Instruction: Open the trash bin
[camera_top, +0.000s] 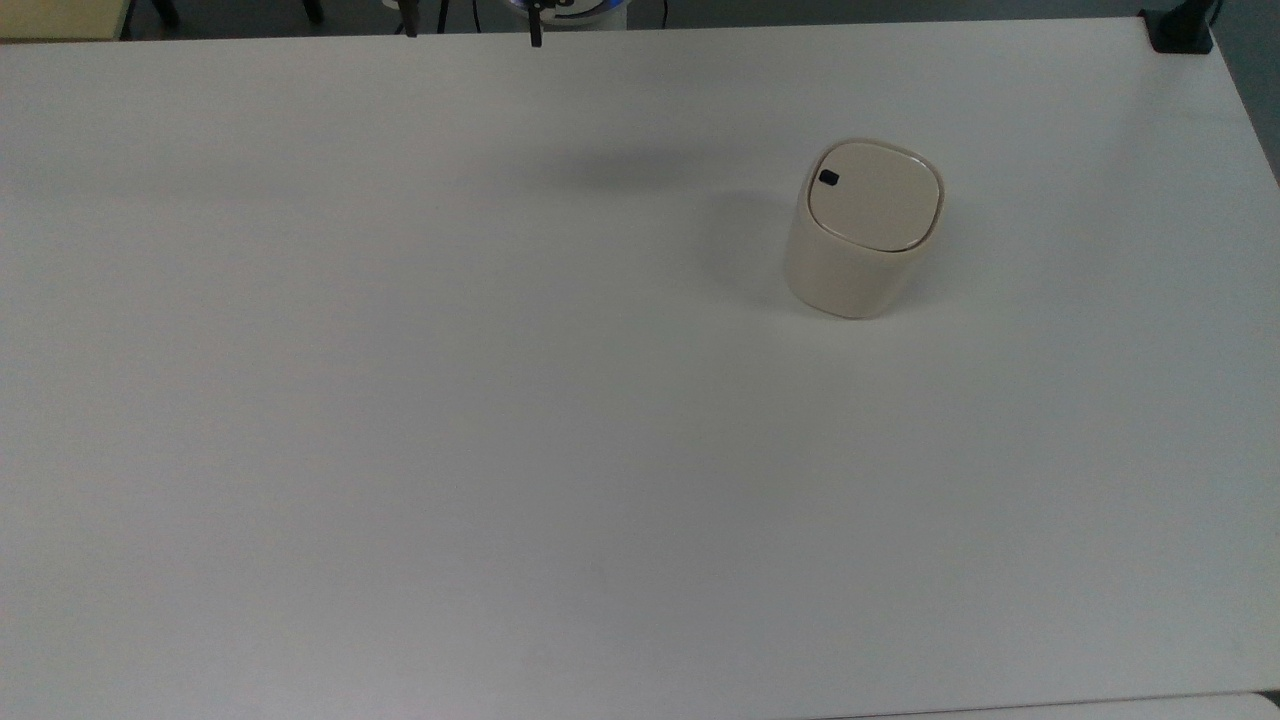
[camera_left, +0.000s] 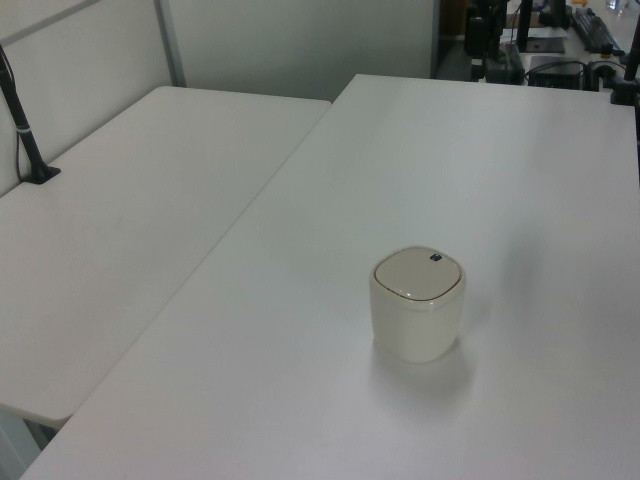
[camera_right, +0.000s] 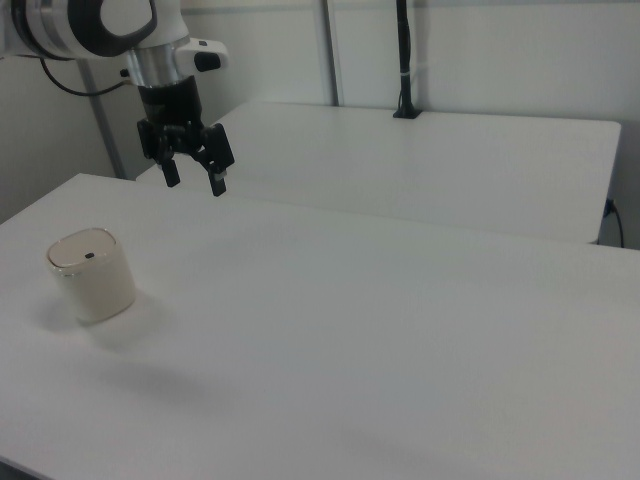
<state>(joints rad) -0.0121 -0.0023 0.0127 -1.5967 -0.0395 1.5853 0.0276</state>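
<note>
The trash bin (camera_top: 866, 230) stands upright on the desk (camera_top: 500, 450), toward the top view's upper right. In the right view the gripper (camera_right: 194, 180) hangs above the desk, up and right of the bin, well apart.

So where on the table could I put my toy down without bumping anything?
Nearly anywhere. The table holds just the trash bin, standing in the top view's upper right. Everything on the top view's left of the bin and along the near edge is bare. In the right view the open gripper hangs above the table, apart from the bin.
</note>
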